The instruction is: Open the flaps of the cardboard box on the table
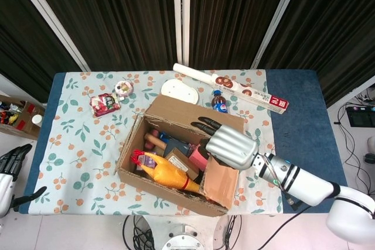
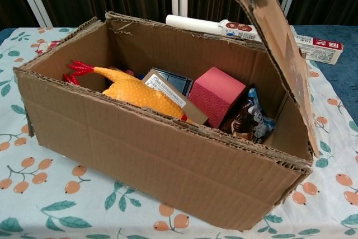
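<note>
**Right-side flap stands nearly upright, right hand at its top**

The cardboard box [image 1: 176,168] sits on the flower-patterned cloth of the bench [image 1: 76,156], toward its front edge. Its right-end flap [image 2: 282,54] is raised to a steep tilt, leaning inward over the box in the chest view. The right hand [image 1: 228,144] lies over the flap's top edge in the head view, with its dark fingers [image 1: 206,125] stretched out flat and slightly spread, pointing toward the box's far wall; whether they actually press on the cardboard cannot be told. The left hand [image 1: 10,165] hangs off the bench's left edge, well apart from the box, fingers apart and holding nothing.

Inside the box lie a rubber chicken [image 2: 126,88], a pink block [image 2: 218,94] and a dark snack packet [image 2: 249,121]. Behind the box are a long foil-wrap carton [image 1: 234,88] and a cola bottle [image 1: 220,102].
</note>
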